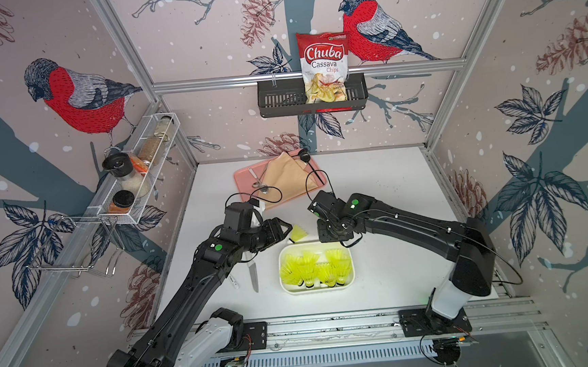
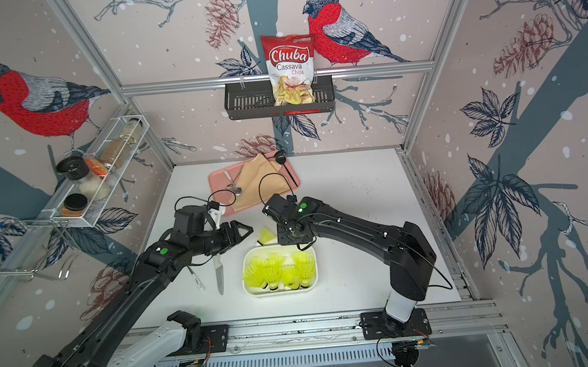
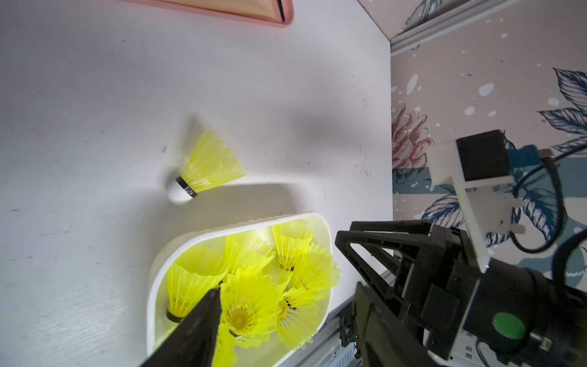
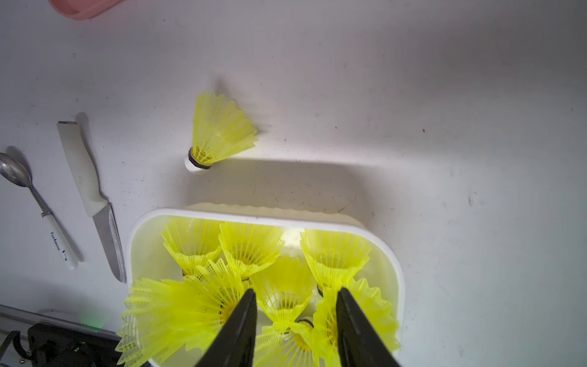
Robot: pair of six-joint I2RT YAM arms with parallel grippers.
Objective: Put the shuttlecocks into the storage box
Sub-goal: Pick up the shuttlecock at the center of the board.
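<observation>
shuttlecocks (image 4: pixel 247 248) crowd the white storage box (image 4: pixel 254 216), near centre of the table (image 1: pixel 392 184), as the right gripper (image 4: pixel 295 292) hangs over them, jaws parted and empty; one stray (image 1: pixel 298 233) lies just beyond the far rim (the open, empty left gripper (image 1: pixel 285 227) hovers beside it), seemingly the next pickup.

The red-and-white snack bag (image 1: pixel 323 65) stands in the black slatted basket (image 1: pixel 279 102) on the far wall. It reads "Chuba" in large white script on a red panel, with "Cassava" in dark letters and "Chips" in red beneath; the same words are legible on the bag (image 2: pixel 289 67) in both top views, while a small green label at its top edge is too small to read. On the worktop, toward the left, the white spoon handle (image 4: pixel 60 243) carries a short line of dark print, possibly "Pockeee", though the right wrist view is too soft to be sure.
</observation>
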